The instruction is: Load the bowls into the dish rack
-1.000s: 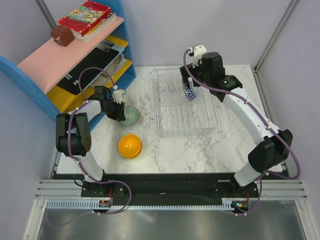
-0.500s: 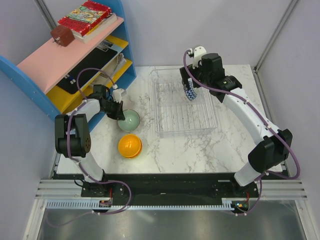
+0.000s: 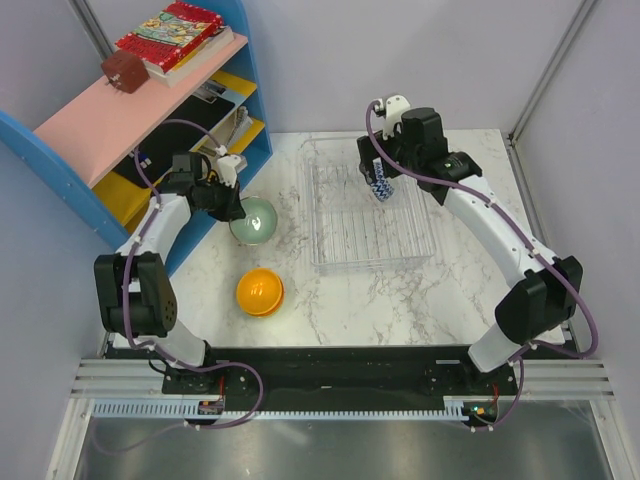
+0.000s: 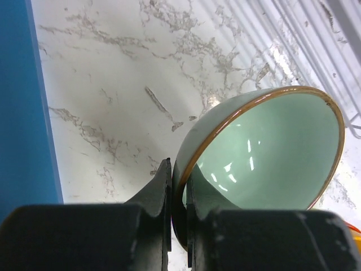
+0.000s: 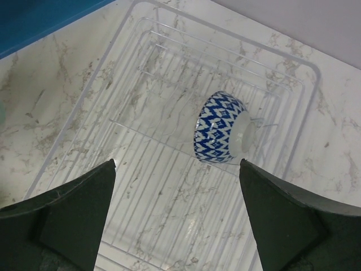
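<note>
My left gripper (image 3: 232,210) is shut on the rim of the pale green bowl (image 3: 253,221), holding it tilted above the table left of the clear dish rack (image 3: 330,255). In the left wrist view the fingers (image 4: 161,189) pinch the brown-edged rim of that bowl (image 4: 265,149). A blue-and-white bowl (image 3: 378,186) stands on edge among the rack's prongs. It also shows in the right wrist view (image 5: 217,129), inside the rack (image 5: 115,93). My right gripper (image 3: 376,172) is open above it and empty. An orange-yellow bowl (image 3: 260,291) sits on the table nearer the front.
A blue-and-pink shelf unit (image 3: 120,125) with books stands at the back left, close to my left arm. Its blue side (image 4: 22,101) fills the left edge of the left wrist view. Grey walls close in the table at the back and right.
My left gripper has lifted the pale green bowl off the table and tilted it, moving slightly back. My right gripper has stayed open over the blue-and-white bowl in the rack.
</note>
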You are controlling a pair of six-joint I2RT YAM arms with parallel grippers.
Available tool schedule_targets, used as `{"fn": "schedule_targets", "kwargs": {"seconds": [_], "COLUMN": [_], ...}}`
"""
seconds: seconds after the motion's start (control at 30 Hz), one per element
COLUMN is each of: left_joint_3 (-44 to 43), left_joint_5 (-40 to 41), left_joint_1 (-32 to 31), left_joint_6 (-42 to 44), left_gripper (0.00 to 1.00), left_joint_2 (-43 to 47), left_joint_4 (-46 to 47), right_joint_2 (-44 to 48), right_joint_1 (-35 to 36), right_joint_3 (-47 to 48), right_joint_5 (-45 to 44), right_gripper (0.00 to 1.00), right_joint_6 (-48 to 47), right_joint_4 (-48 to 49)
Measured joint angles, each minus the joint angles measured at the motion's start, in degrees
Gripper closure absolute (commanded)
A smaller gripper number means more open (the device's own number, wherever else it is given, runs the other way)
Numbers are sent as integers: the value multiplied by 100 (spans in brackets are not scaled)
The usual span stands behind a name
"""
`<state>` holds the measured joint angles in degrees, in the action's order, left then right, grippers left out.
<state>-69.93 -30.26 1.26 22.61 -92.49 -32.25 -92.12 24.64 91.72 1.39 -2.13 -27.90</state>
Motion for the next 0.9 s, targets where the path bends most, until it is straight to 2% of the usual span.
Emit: {"fn": "schedule_targets", "kwargs": {"seconds": [0.2,0.37,0.57,0.9], "left_joint_3": [-291,-553,-758,-1049], "left_joint_5": [-223,-337,-361,-439], "left_joint_1": [-337,-1073,-1768,-1899], "left_joint_6": [-7,-15,-55,-129], "left_gripper": [98,98,98,98], "left_joint_2": [236,269,278,278], "left_joint_4": [-157,-50,55,205], "right_joint_2": [-267,-522,-822,-1239], "right_joint_1": [-101,-361,-485,-485], "right_joint_3": [-2,-229,-586,-1078], "right_joint_5": [1115,2732,4138,5746], "right_gripper": [3,2,2,2], "right_joint_6": [358,929,1591,2618], "right_joint_4": [7,254,713,1827]}}
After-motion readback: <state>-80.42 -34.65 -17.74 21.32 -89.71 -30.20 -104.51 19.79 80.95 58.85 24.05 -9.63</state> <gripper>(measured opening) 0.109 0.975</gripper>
